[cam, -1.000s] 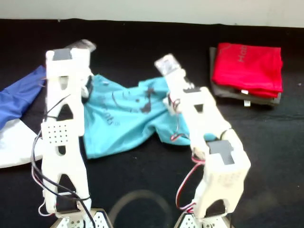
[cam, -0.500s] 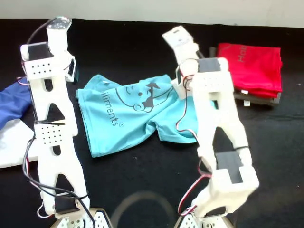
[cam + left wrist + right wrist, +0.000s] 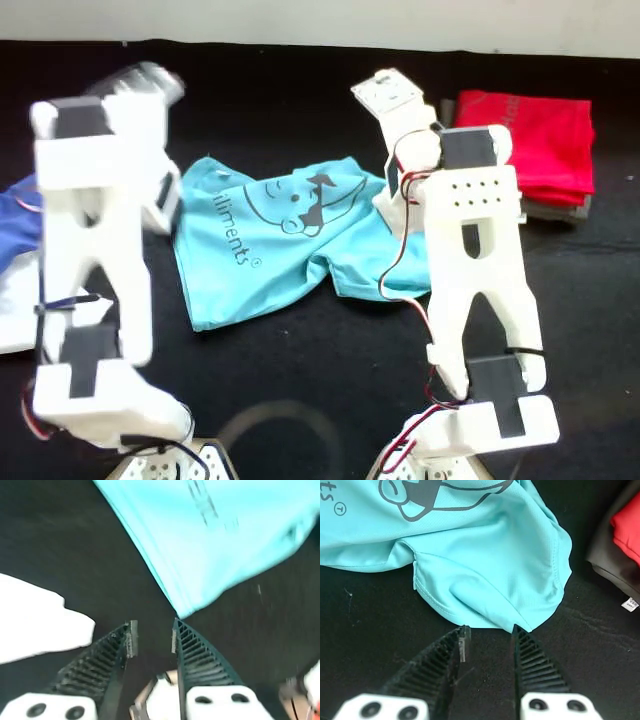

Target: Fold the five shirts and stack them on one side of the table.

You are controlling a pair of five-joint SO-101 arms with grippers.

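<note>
Underneath everything, a black bench (image 3: 300, 90). Spread over its middle, a turquoise shirt (image 3: 270, 240), print side up, rumpled along the lower hem and at one sleeve (image 3: 490, 580). At the far right side, a folded red shirt (image 3: 535, 140) stacked on a folded dark shirt (image 3: 560, 208). At the left edge, a blue shirt (image 3: 12, 215) and a white shirt (image 3: 15, 320), both unfolded. Probably two of five done, with the turquoise one in hand.

Just short of a hem corner, the left pincer (image 3: 152, 635): parted a little, empty. Just short of the sleeve's rounded edge, the right pincer (image 3: 488, 637): parted likewise, empty.

For a clean fold, flatten first. Grip both ends at once, bite fabric rather than bench, then lift and draw apart evenly to shake out the creases. Keep the sleeve from tucking under. Watch for a pinch too shallow to hold, and for dragging cloth toward the finished stack.

Across the turquoise chest, dark lettering and a cartoon drawing (image 3: 300, 205), left unread here. Near the red shirt's far edge, faint lettering. On the dark shirt's edge, a small white tag (image 3: 631, 603), too small to make out.
</note>
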